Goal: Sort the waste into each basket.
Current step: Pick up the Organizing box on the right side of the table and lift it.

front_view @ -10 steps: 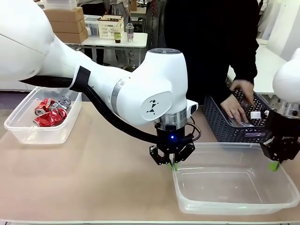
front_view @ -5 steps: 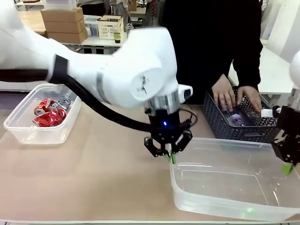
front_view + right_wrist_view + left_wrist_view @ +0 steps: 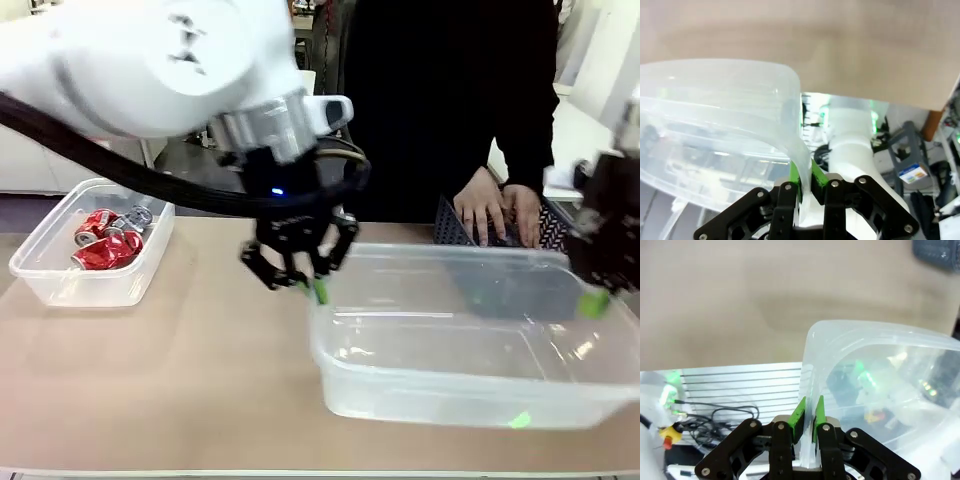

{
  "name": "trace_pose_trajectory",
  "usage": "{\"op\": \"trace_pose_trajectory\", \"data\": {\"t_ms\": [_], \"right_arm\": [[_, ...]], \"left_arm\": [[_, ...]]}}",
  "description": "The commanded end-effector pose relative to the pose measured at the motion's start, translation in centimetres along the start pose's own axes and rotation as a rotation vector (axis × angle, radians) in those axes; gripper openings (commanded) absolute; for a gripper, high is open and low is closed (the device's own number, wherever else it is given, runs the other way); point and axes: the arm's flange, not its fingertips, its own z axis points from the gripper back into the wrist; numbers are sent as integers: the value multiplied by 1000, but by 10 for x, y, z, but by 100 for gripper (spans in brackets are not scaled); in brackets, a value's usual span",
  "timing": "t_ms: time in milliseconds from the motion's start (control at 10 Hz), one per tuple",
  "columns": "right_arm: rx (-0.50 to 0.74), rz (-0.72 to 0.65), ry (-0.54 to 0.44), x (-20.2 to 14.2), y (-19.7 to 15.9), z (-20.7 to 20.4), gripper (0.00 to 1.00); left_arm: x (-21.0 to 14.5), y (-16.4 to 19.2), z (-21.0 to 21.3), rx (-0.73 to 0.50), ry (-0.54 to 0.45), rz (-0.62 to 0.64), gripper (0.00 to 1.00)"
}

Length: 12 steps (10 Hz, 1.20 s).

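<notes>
Your left gripper (image 3: 318,290) is clamped on the left rim of the empty tub (image 3: 450,385). Your right gripper (image 3: 593,301) pinches its right rim, with both sets of jaws closed down to the wall's thickness. The tub seems clear of the table (image 3: 180,380) — blur prevents certainty. Cans (image 3: 102,248) lie in the left tub (image 3: 60,288).

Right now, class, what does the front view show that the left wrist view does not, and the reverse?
Front view: a side tub holding red cans, and the person's hands at the far side. Left wrist view: green pads pinching clear plastic close up, and black cables. Both: the left gripper shut on the large clear tub.
</notes>
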Motion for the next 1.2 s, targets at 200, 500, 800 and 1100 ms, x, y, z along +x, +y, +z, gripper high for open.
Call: {"op": "trace_pose_trajectory", "data": {"t_ms": [200,500,800,1100], "right_arm": [[-3,30,66,67,46,46,0],[15,71,85,97,89,44,0],[76,50,50,109,102,27,0],[120,94,23,114,143,29,0]], "left_arm": [[10,98,41,-9,-145,170,1],[78,167,84,31,-173,222,1],[138,193,71,74,-59,162,1],[86,155,65,-24,-90,122,1]]}}
